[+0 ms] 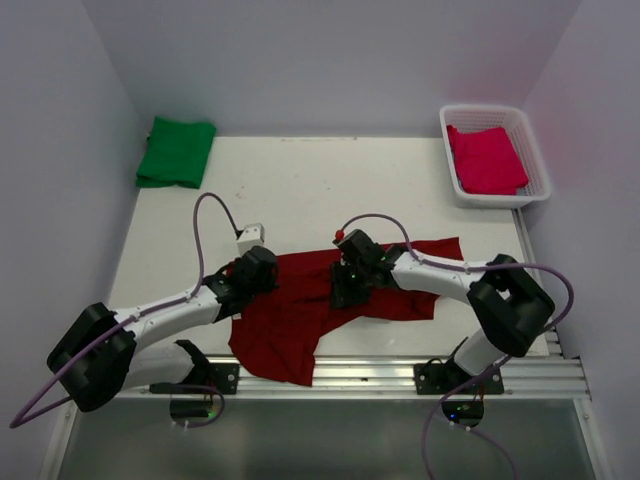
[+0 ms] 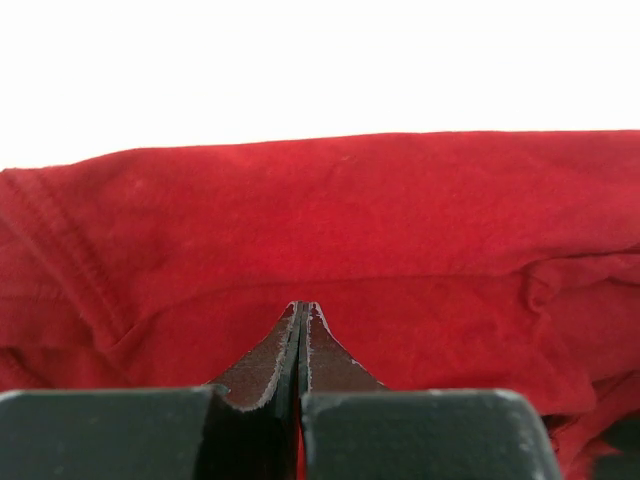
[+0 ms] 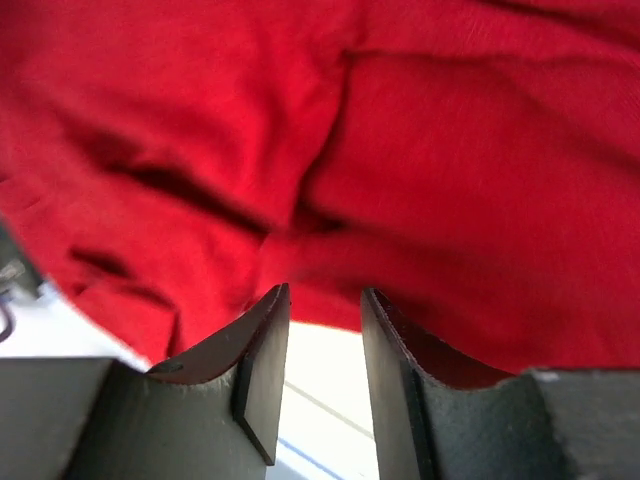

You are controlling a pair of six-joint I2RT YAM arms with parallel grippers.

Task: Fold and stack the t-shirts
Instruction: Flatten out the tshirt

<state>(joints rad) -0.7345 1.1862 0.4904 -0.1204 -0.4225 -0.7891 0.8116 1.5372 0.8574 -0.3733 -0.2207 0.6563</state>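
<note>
The dark maroon-red t-shirt point(image 1: 290, 320) lies crumpled near the table's front edge, between the two arms. My left gripper point(image 1: 256, 272) sits on its upper left corner. In the left wrist view the gripper point(image 2: 303, 303) is shut, with a sliver of red cloth between the jaws and the shirt point(image 2: 350, 210) and bare white table beyond. My right gripper point(image 1: 348, 290) is low over the shirt's middle. Its jaws point(image 3: 325, 292) stand partly open at a cloth edge point(image 3: 420, 180), with bare table between them. The green t-shirt point(image 1: 177, 151) lies folded at the back left. The pinkish-red t-shirt point(image 1: 485, 158) lies in the basket.
The white lattice basket point(image 1: 480, 108) stands at the back right corner. A small white box point(image 1: 251, 236) on the left arm's cable lies just behind the left gripper. Walls enclose the table on three sides, and a metal rail point(image 1: 370, 372) runs along the front edge.
</note>
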